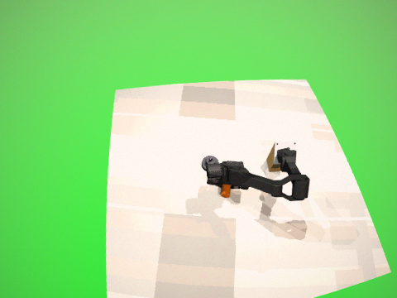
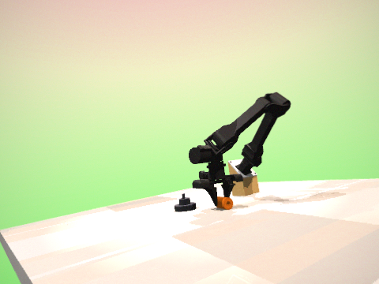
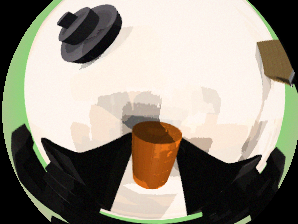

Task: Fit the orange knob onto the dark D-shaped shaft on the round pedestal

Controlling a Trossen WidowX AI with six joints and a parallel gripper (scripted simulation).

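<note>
The orange knob [image 1: 225, 190] [image 2: 225, 203] [image 3: 155, 160] lies on its side on the table. One end, with a small dark hole, faces the exterior view; the hole's flat side cannot be made out. My gripper [image 2: 222, 200] [image 3: 155, 139] is low at the table, partly closed, with one finger against each side of the knob, shut on it. In the top view the arm hides the fingers. The dark round pedestal [image 1: 204, 164] [image 2: 185, 207] [image 3: 109, 35] stands upright beside the gripper, its thin shaft [image 2: 183, 196] [image 3: 66, 20] bare.
A wooden block [image 1: 271, 161] [image 2: 245, 187] [image 3: 275, 61] with a white top stands at the arm's base, to the right of the knob and pedestal. The table [image 1: 136, 174] [image 2: 118, 237] shows patchy light and shadows, and its left edge is visible in the top and exterior views.
</note>
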